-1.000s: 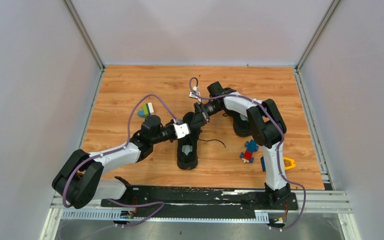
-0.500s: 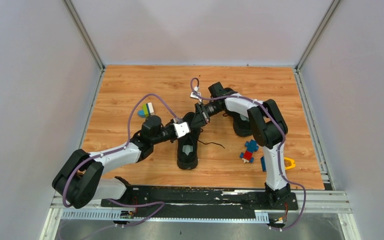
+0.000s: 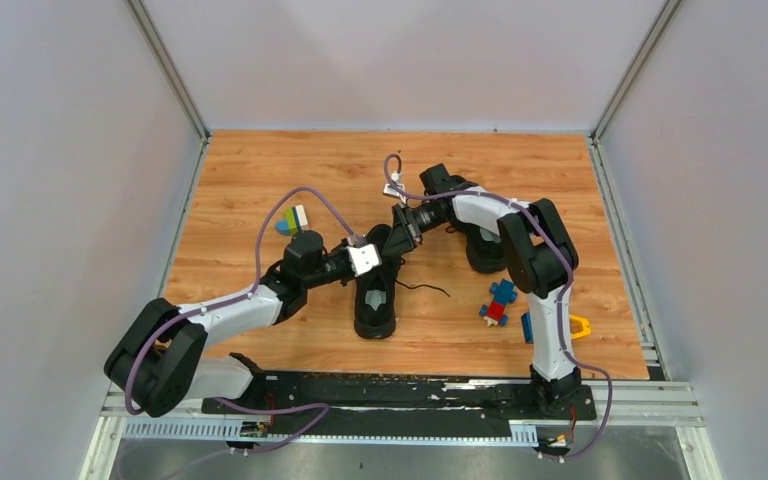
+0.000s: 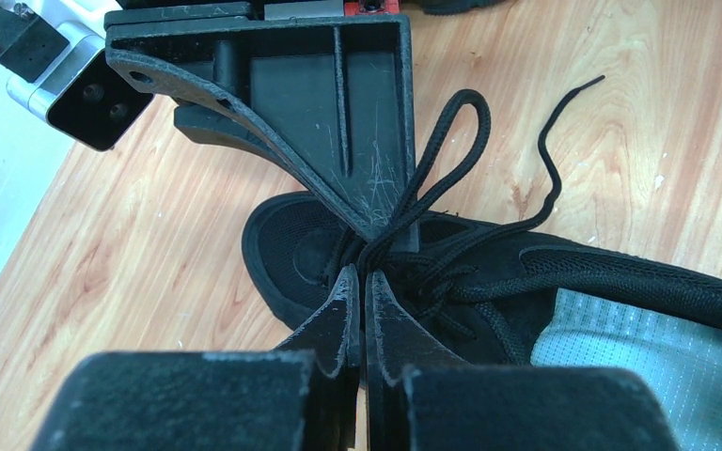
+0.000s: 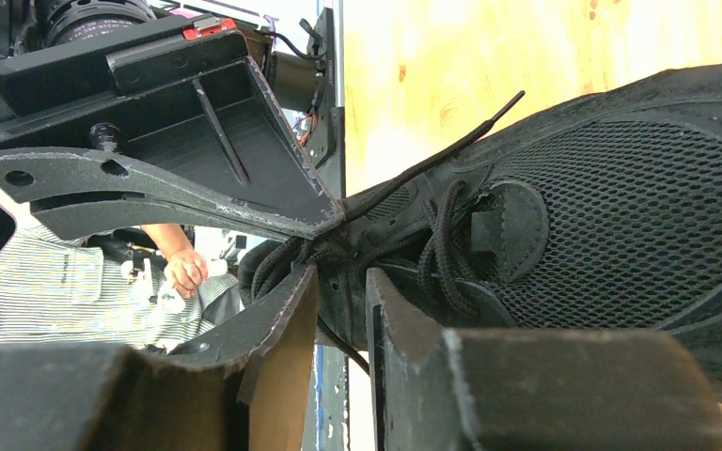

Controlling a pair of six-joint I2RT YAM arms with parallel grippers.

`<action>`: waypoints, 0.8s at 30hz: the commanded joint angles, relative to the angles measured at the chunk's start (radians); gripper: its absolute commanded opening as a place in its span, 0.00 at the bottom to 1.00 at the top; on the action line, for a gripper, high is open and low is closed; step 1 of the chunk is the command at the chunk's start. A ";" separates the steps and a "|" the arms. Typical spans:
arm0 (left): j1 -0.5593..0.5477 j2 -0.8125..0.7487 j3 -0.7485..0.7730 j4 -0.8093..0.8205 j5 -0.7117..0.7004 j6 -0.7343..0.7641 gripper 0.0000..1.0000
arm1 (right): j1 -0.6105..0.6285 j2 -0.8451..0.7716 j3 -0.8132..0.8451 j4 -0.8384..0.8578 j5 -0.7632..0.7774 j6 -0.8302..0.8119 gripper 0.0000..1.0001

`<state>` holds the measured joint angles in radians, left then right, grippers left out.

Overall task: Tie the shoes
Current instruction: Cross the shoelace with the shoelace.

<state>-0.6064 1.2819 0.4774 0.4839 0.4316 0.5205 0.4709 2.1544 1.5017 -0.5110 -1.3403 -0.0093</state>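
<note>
One black shoe [image 3: 375, 300] lies mid-table, its heel toward the arms' bases, its pale insole [image 4: 639, 352] showing. The other shoe [image 3: 482, 255] sits behind the right arm. Both grippers meet over the near shoe's laces. My left gripper [image 4: 364, 277] is shut, and the lace strands converge at its tips; a lace loop [image 4: 459, 132] rises beyond them. My right gripper [image 5: 343, 274] stands with its jaws a little apart at the knot, a thin lace strand [image 5: 338, 336] running through the gap. A free lace end [image 5: 489, 117] sticks out over the shoe's mesh side [image 5: 620, 216].
Blue and red toy blocks [image 3: 500, 300] and a yellow piece [image 3: 578, 326] lie right of the near shoe. More small blocks [image 3: 292, 220] sit at the left. A loose lace tail [image 3: 428, 285] trails on the wood. Grey walls enclose the table.
The right arm's wrist has edged slightly to the right. The left arm and both shoes stay where they were.
</note>
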 commanded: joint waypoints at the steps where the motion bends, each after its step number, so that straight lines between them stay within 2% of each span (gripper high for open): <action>1: -0.002 -0.015 0.025 0.049 -0.005 -0.005 0.00 | 0.020 -0.037 0.029 0.026 -0.005 -0.032 0.28; 13: -0.001 -0.013 0.013 0.095 -0.018 -0.022 0.00 | 0.032 -0.049 0.031 0.028 -0.007 -0.066 0.29; 19: -0.002 -0.022 0.008 0.088 -0.022 -0.034 0.00 | 0.032 -0.111 -0.007 0.077 0.088 -0.103 0.29; 24: -0.003 -0.021 0.006 0.093 -0.030 -0.048 0.00 | 0.031 -0.136 -0.029 0.083 0.083 -0.129 0.27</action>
<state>-0.6064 1.2819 0.4774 0.5175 0.4160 0.5003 0.4923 2.0880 1.4845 -0.4873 -1.2507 -0.0856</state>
